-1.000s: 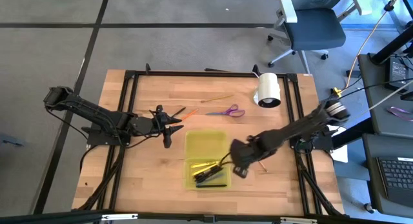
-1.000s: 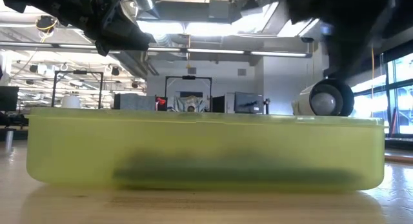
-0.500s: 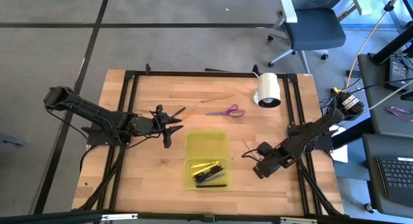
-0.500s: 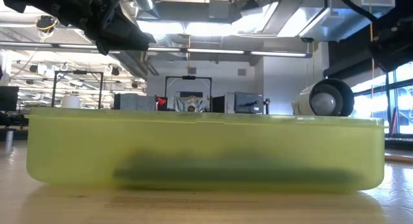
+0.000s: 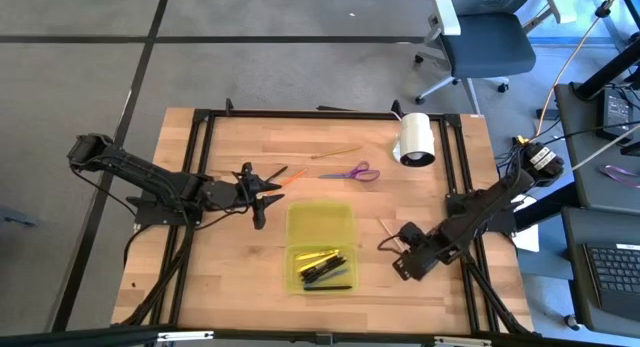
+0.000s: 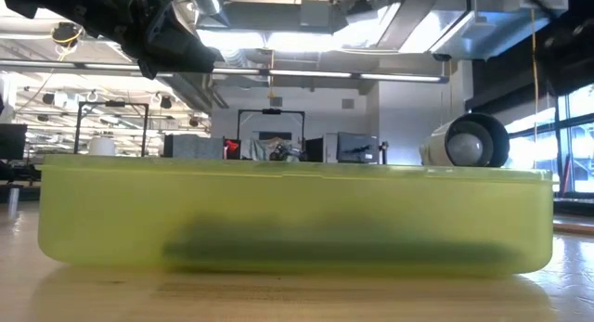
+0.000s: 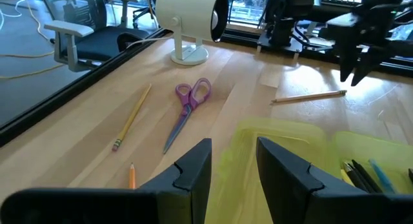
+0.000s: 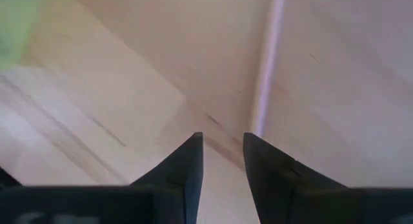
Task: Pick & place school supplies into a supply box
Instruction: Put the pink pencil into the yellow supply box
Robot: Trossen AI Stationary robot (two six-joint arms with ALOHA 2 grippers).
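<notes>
The yellow-green supply box [image 5: 320, 245] lies open mid-table, several pens and pencils [image 5: 322, 268] in its near half. On the wood beyond it rest purple scissors [image 5: 351, 173], a yellow pencil [image 5: 335, 153] and an orange pencil [image 5: 291, 175]. A wood-coloured pencil [image 8: 266, 62] lies right of the box. My right gripper [image 5: 402, 265] is open, low over the table right of the box, its fingertips [image 8: 222, 153] at the pencil's near end. My left gripper [image 5: 265, 199] waits open left of the box, above the table [image 7: 232, 166].
A white cylindrical lamp [image 5: 418, 139] stands at the far right of the table, also in the low view [image 6: 469, 141]. The box wall [image 6: 288, 215] fills the low view. Black frame rails run along the table's sides. Bare wood lies near-left of the box.
My right gripper has drawn back from over the box's near half toward the table's right edge, then stayed almost still beside the wood-coloured pencil. Its arm has left the low view. The box and the supplies have not moved.
</notes>
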